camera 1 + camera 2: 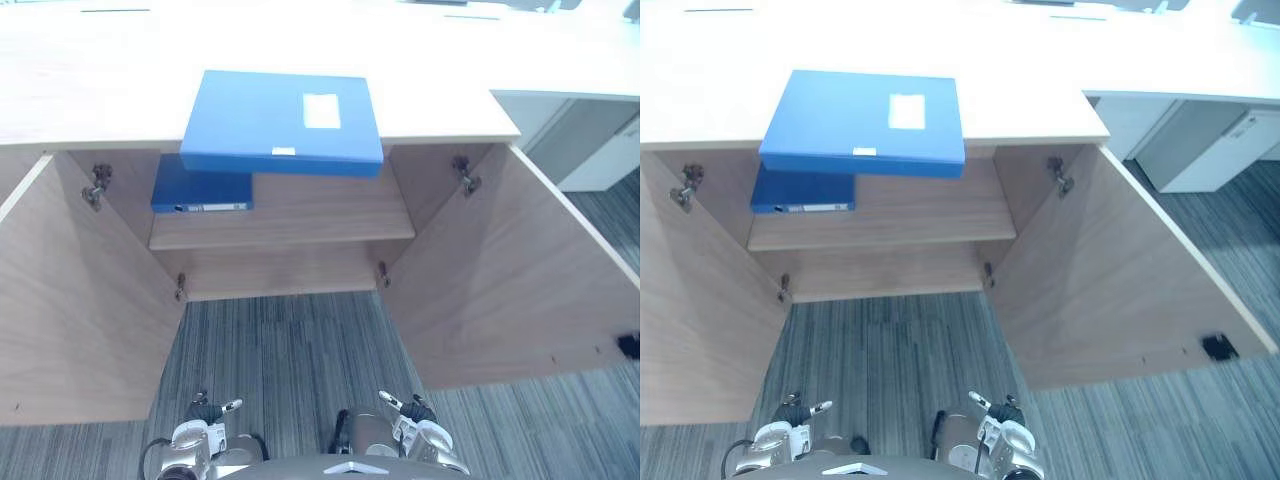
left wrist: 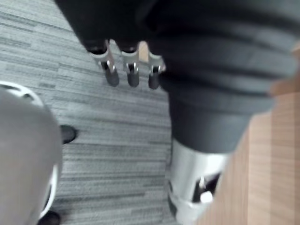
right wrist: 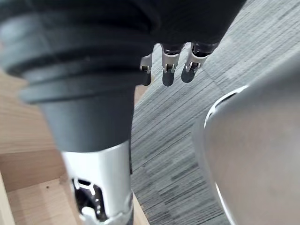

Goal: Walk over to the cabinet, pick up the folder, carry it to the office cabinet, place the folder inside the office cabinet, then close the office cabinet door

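Note:
A blue folder with a white label lies flat on the light wood cabinet top, its front edge jutting past the rim. Under it, a second blue folder lies on the shelf inside the cabinet. Both cabinet doors stand wide open, the left door and the right door. My left hand hangs low over the carpet beside a wood panel, fingers relaxed and holding nothing. My right hand hangs the same way, fingers loose and empty, next to wood.
Grey striped carpet runs from the cabinet's foot toward me between the two open doors. A white unit stands at the far right beyond the right door. The cabinet top stretches wide to both sides.

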`<state>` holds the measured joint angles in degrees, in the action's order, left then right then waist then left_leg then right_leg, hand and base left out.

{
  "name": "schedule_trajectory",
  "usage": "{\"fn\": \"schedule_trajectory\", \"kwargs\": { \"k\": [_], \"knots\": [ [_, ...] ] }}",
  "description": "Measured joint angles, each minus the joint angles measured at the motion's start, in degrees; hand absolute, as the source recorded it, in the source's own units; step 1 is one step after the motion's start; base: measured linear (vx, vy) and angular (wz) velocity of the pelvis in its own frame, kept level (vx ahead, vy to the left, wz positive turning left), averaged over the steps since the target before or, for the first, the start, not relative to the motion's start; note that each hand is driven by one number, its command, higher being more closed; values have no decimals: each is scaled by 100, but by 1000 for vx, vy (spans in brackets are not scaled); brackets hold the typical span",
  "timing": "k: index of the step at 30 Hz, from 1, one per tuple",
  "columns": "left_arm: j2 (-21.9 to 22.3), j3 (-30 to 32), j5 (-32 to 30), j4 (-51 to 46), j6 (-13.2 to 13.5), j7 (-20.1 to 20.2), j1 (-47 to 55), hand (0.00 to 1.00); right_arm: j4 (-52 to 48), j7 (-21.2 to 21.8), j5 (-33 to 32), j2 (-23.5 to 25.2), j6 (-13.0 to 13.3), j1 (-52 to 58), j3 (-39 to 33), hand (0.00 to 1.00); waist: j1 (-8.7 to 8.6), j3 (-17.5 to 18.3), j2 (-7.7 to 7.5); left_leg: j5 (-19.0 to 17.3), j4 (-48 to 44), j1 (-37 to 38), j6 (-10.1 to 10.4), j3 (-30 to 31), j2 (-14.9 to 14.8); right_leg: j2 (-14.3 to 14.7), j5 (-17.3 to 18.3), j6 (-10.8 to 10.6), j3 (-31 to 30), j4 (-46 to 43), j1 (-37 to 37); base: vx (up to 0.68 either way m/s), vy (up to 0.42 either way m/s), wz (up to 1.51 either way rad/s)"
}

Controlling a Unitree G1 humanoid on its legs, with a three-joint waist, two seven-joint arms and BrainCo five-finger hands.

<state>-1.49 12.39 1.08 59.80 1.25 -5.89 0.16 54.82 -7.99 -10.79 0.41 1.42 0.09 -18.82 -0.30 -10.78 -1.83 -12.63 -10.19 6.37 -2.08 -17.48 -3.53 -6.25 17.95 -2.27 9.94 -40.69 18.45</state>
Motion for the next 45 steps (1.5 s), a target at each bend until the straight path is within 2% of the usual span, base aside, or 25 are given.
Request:
{"fn": "schedule_trajectory", "kwargs": {
  "k": [1,2,3,4,5,6,7,8,9,10,11,13,15,16,17,19,23,28,30,32,35,37,42,45],
  "knots": [
    [29,2,-1,-2,2,1,-1,0,4,0,0,-30,-2,11,42,0,-41,5,3,38,120,135,86,92,-11,143,-320,55,-33,922,67,402,-146,77],
    [28,60,-5,-7,4,12,-5,0,29,-1,0,-17,-20,125,54,0,-43,44,-92,13,225,260,321,222,112,192,-1369,217,-178,1980,-8,407,-162,82],
    [61,151,-3,24,5,9,-45,0,26,29,-75,12,-8,168,-18,0,-42,47,-83,-77,258,384,447,334,117,182,-1589,316,-202,1884,-50,399,-151,53],
    [276,299,-7,66,5,-3,-32,0,16,30,-2,-142,4,134,-38,0,31,129,239,-76,295,445,571,322,-133,309,-1494,386,-82,1769,-87,380,-158,31],
    [432,381,-8,64,8,-5,-32,0,18,32,3,-213,-2,137,-47,0,32,188,375,-40,207,444,636,322,-221,364,-1344,385,33,1866,-199,447,-194,23],
    [482,402,-8,55,9,-4,-53,0,17,32,2,-235,-3,135,-40,0,24,175,423,-16,81,430,668,321,-273,372,-1291,417,98,1900,-296,416,-227,52],
    [537,432,-12,20,10,14,-85,0,25,30,0,-242,-5,139,-38,0,-22,172,459,18,-461,252,725,323,-397,378,-1210,454,218,2026,-547,359,-223,61],
    [575,445,-14,-50,14,15,-104,0,33,28,-11,-236,-20,192,-19,0,-8,136,405,39,-1327,-27,773,304,-608,409,-1171,479,304,2259,-901,210,-148,56],
    [600,444,-14,-72,20,14,-102,0,34,25,-11,-238,-18,232,13,0,18,118,375,-13,-1758,-160,789,258,-732,445,-1158,490,330,2386,-1074,157,-105,25],
    [607,432,-14,-93,62,25,-109,0,40,21,-18,-244,-18,267,44,0,65,116,367,-98,-2412,-359,699,42,-967,499,-1138,500,384,2542,-1342,113,-50,0],
    [608,425,-14,-111,65,26,-111,0,35,22,-31,-236,-18,270,57,0,63,130,357,-182,-2655,-559,613,-132,-1087,519,-1117,468,386,2652,-1497,157,-49,-7],
    [606,399,-14,-135,65,28,-114,0,30,22,-41,-231,-26,273,56,0,61,148,357,-219,-2479,-833,549,-241,-1151,520,-1101,413,346,2748,-1578,118,22,-11],
    [602,380,-15,-196,65,31,-121,0,25,14,-57,-234,-40,286,48,0,83,155,363,-194,-1755,-974,552,-239,-1114,519,-1113,343,238,2762,-1574,108,112,-27],
    [603,363,-15,-176,62,33,-120,0,21,-8,-57,-236,-40,305,40,0,85,183,385,30,-1049,-930,547,-144,-1027,523,-1112,268,173,2739,-1560,118,165,-32],
    [603,336,-15,-160,57,36,-114,0,25,-9,-55,-238,-40,315,20,0,85,211,410,309,-792,-917,606,-93,-972,530,-1094,219,135,2715,-1546,121,186,-32],
    [501,311,-19,-42,54,38,-115,0,67,-11,-57,-74,-49,441,-8,0,85,405,157,449,-255,-594,530,-239,-640,340,-1196,24,-53,2961,-1653,150,185,-18],
    [360,-5,-20,1,53,44,-80,0,246,-11,-49,-5,-39,442,-64,0,62,500,41,504,187,-231,450,-331,-326,213,-1356,-134,-178,3373,-1951,113,134,-11],
    [198,-592,-15,-7,61,27,-47,0,419,-7,-26,-87,-37,368,-54,0,72,526,62,580,407,-143,373,-276,-152,171,-1520,-149,-297,3697,-2068,25,67,-4],
    [142,-778,-14,-125,60,8,-29,0,462,-10,-29,-111,-28,355,-35,0,58,543,131,683,563,-137,319,-211,-106,175,-1622,-130,-309,3837,-2069,-25,4,-6],
    [139,-1056,17,-858,148,-105,127,0,468,-27,-30,-207,4,319,66,0,40,522,224,788,755,-114,305,-63,-75,197,-1727,-123,-301,3952,-2068,-63,-13,3],
    [103,-1251,55,-1691,286,-266,315,0,466,-94,-29,-217,13,318,82,0,46,518,224,881,906,-55,325,34,-76,235,-1783,-90,-302,3983,-2071,-77,-25,0],
    [72,-1258,54,-2415,405,-401,545,0,459,-111,-29,-251,94,328,212,0,35,522,211,950,983,-2,321,37,-76,249,-1826,-75,-325,3987,-2076,-116,-22,-6],
    [-113,-1184,-33,-3908,459,-621,1046,0,329,-127,-24,-280,121,441,305,0,70,517,187,1040,1146,85,354,47,-26,232,-1905,-89,-390,4073,-2093,-100,-4,-5],
    [-226,-963,-356,-4742,533,-796,1291,0,207,-129,-24,-295,175,552,322,0,85,517,180,1033,1147,110,373,62,-2,209,-1935,-92,-390,4128,-2151,-59,10,2]
  ]
}}
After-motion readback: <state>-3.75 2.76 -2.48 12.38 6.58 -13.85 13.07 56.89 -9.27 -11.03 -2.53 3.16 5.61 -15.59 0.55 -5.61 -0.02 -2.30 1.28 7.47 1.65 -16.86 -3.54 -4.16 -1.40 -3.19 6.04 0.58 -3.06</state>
